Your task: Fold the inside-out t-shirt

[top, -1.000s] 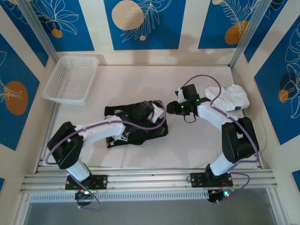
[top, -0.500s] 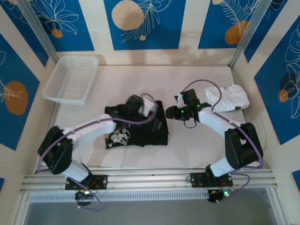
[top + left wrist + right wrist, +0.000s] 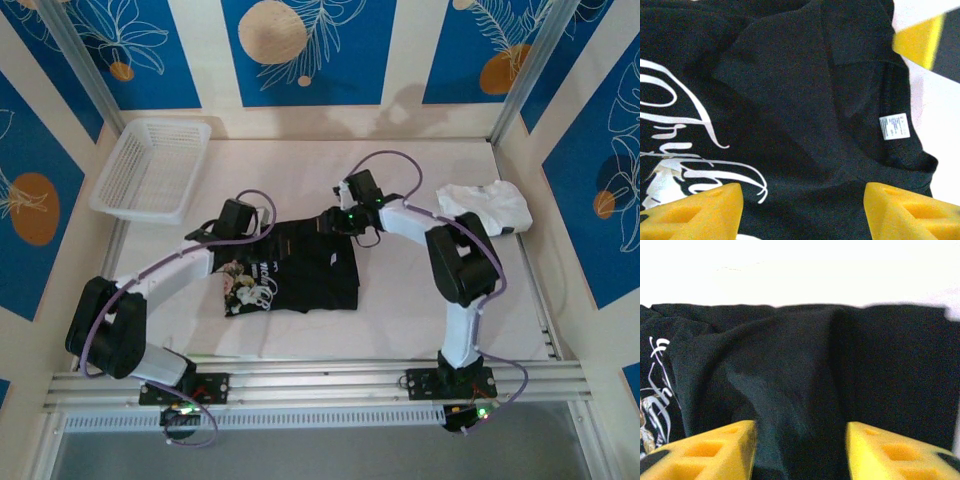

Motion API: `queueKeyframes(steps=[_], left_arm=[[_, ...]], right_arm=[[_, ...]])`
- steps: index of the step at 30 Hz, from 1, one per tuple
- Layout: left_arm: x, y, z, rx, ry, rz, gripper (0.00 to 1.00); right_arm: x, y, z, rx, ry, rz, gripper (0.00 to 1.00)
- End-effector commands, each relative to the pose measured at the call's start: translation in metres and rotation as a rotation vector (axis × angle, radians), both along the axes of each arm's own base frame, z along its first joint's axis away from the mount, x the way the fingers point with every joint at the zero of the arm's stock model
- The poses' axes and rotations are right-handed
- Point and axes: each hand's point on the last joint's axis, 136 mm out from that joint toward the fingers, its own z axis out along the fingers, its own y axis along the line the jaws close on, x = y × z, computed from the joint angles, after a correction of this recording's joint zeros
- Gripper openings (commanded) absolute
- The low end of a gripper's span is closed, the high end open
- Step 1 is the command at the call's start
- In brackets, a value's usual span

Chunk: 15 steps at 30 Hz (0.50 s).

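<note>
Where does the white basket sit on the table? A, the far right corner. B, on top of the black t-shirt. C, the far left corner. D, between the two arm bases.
C: the white basket sits at the far left corner, apart from the black t-shirt.

Black t-shirt (image 3: 300, 265) mid-table, lying as a rough rectangle, partly folded, rumpled. White script and floral print show at its left end — white label (image 3: 895, 126) inside the neckline.

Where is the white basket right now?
In the top view, the white basket sits in the far left corner, up and left of the black t-shirt.
</note>
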Motion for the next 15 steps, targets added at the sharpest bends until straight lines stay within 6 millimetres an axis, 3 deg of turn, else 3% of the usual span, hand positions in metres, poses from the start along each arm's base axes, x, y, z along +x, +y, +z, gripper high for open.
queueKeyframes(steps=[1, 4, 6, 9, 13, 15], left_arm=[[-0.007, 0.007, -0.004, 0.003, 0.02, 0.018, 0.65], [-0.012, 0.015, -0.014, 0.042, 0.033, 0.026, 0.65], [-0.017, 0.022, -0.023, 0.077, 0.044, 0.033, 0.65], [-0.021, 0.032, -0.036, 0.12, 0.059, 0.052, 0.65], [-0.022, 0.04, -0.051, 0.154, 0.08, 0.068, 0.65], [-0.023, 0.044, -0.058, 0.173, 0.098, 0.072, 0.65]], right_arm=[[0.007, 0.016, 0.001, 0.008, 0.02, 0.03, 0.24], [0.015, 0.004, 0.018, -0.025, -0.035, 0.013, 0.06], [0.015, -0.006, 0.038, -0.025, -0.081, 0.009, 0.02], [0.012, -0.021, 0.052, -0.033, -0.113, -0.01, 0.01], [0.02, -0.049, 0.032, -0.056, -0.052, -0.079, 0.02], [0.027, -0.061, 0.015, -0.075, -0.001, -0.11, 0.07]])
